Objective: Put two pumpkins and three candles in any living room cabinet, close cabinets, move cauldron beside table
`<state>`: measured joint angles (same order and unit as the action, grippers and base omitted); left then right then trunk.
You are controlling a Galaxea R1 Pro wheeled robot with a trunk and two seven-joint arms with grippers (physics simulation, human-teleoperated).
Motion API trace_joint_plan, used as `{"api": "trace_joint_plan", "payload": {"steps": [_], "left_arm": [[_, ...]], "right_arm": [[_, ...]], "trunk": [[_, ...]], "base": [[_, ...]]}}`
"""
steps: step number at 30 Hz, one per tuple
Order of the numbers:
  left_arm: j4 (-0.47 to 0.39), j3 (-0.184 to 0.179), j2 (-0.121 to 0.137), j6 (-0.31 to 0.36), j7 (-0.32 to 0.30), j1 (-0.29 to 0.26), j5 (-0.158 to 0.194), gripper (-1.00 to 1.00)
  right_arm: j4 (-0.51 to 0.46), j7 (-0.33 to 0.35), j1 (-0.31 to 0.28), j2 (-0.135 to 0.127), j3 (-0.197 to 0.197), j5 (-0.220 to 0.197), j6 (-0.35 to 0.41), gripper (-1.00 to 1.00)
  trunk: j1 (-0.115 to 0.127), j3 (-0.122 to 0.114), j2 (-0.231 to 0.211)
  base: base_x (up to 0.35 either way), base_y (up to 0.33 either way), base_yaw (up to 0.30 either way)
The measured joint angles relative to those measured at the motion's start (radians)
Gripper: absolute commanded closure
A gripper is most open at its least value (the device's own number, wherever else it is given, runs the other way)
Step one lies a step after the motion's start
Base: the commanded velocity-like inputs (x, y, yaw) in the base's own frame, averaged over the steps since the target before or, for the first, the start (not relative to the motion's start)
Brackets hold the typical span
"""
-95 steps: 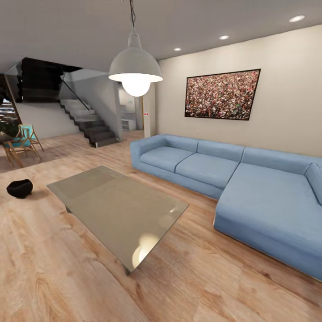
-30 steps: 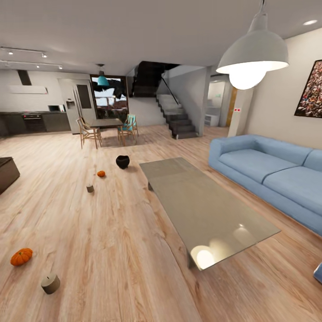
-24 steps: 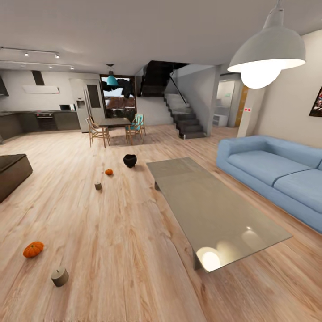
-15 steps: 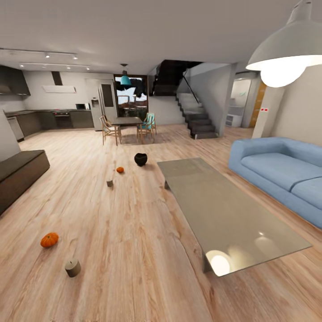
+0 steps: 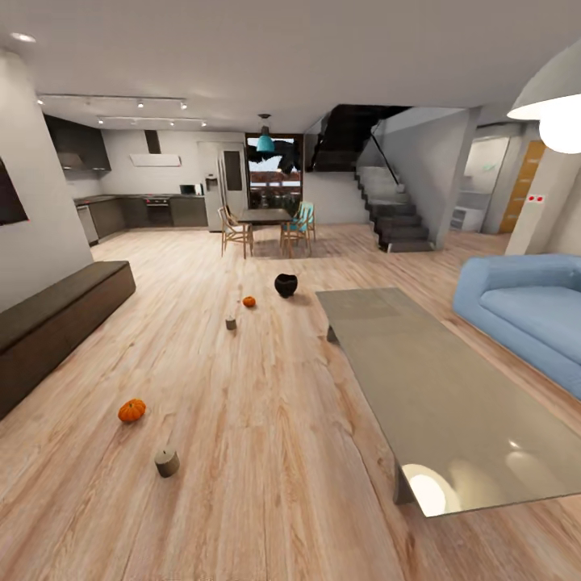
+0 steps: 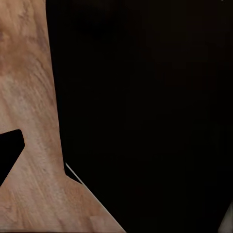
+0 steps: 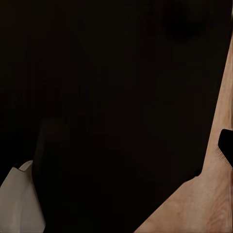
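Note:
In the head view, one orange pumpkin (image 5: 131, 410) lies on the wood floor at the near left, with a beige candle (image 5: 167, 462) just in front of it. Farther off lie a second pumpkin (image 5: 248, 302) and another candle (image 5: 231, 323). The black cauldron (image 5: 286, 284) stands on the floor a short way off the far corner of the glossy grey table (image 5: 452, 403). The low dark brown cabinet (image 5: 56, 315) runs along the left wall. Each wrist view is mostly dark over wood floor, with a dark shape at the edge, so the jaws' state is unclear.
A blue sofa (image 5: 524, 311) sits right of the table. A white pendant lamp (image 5: 557, 105) hangs at the upper right. Behind are a dining table with chairs (image 5: 266, 230), a staircase (image 5: 395, 214) and a kitchen (image 5: 153, 210). Wide wood floor stretches between cabinet and table.
The camera has turned left, so the whole picture has slid right. The sofa has moved towards the edge, and the cabinet and kitchen have come into view. The things on the floor lie where they were.

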<state>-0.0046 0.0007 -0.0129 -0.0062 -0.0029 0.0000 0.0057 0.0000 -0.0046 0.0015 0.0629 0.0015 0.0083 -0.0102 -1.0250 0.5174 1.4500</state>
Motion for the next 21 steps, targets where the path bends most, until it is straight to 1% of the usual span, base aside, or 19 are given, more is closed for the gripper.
{"api": "trace_joint_plan", "payload": {"steps": [3, 8, 11, 14, 21], "left_arm": [[0.0, 0.006, 0.0, 0.0, 0.0, 0.0, 0.006, -1.0], [0.0, 0.003, -0.004, 0.003, -0.004, 0.0, 0.0, -1.0], [0.0, -0.002, -0.005, 0.004, -0.006, 0.0, -0.004, -1.0], [0.0, 0.002, -0.005, 0.002, -0.005, 0.0, -0.001, -1.0], [0.0, 0.005, -0.005, 0.0, -0.004, 0.0, 0.004, -1.0]], "right_arm": [[0.0, 0.0, 0.0, 0.0, 0.0, -0.003, 0.001, -1.0], [0.0, 0.0, 0.0, -0.002, -0.005, -0.012, 0.004, -1.0], [0.0, 0.001, 0.0, -0.002, -0.007, -0.014, 0.001, -1.0], [0.0, 0.001, 0.0, -0.002, -0.007, -0.014, -0.001, -1.0], [0.0, 0.001, 0.0, -0.002, -0.008, -0.015, 0.0, -1.0]], "trunk": [[0.0, 0.001, 0.0], [0.0, 0.003, 0.0], [0.0, 0.004, 0.0], [0.0, 0.005, 0.0], [0.0, 0.008, 0.0]], "base": [[0.0, 0.0, 0.283], [0.002, 0.0, 0.283], [0.123, 0.0, 0.283], [0.12, 0.0, 0.283], [0.019, 0.0, 0.283]]}}
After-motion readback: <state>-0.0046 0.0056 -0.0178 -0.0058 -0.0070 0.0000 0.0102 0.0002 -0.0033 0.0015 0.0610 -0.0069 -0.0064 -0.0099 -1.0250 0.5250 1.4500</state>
